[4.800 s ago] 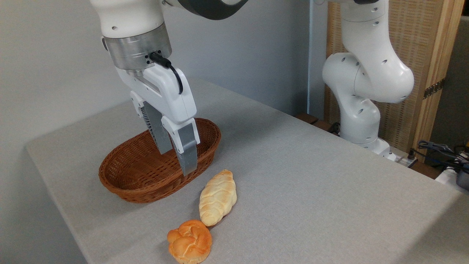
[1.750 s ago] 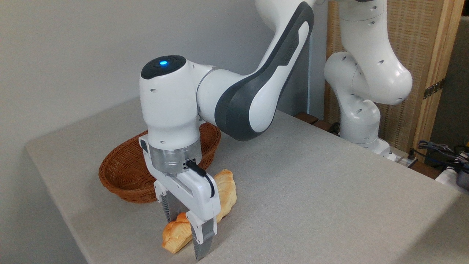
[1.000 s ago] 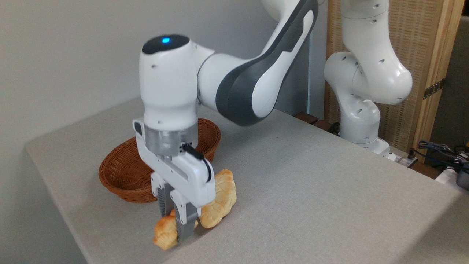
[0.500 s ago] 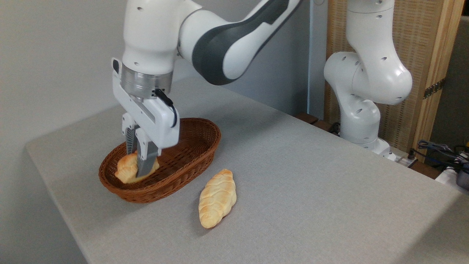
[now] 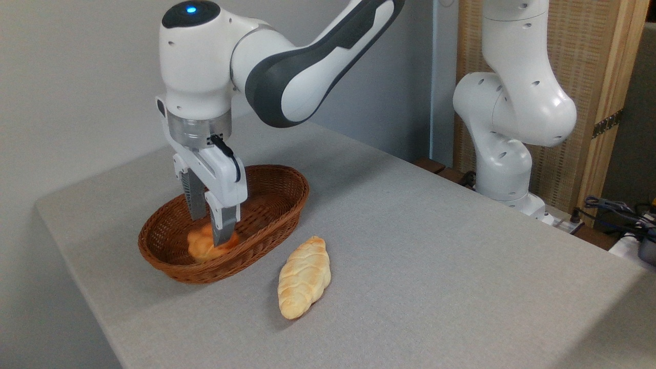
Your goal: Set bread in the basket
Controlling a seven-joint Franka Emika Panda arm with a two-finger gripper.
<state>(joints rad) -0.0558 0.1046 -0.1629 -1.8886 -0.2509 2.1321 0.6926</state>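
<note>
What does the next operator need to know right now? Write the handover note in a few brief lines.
Gripper: fingers pointing down inside the basket, set apart on either side of the bun; it looks open, with the bun released or about to be.
Bun: lying on the basket floor, near the front end.
Loaf: on the table just right of the basket, untouched.
Done: bun is in the basket.
Left: lift the gripper straight up clear of the rim and confirm the bun stays put.

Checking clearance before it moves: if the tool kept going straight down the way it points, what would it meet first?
Most likely the round bun lying in the wicker basket, directly beneath the tool; depth is uncertain.
</note>
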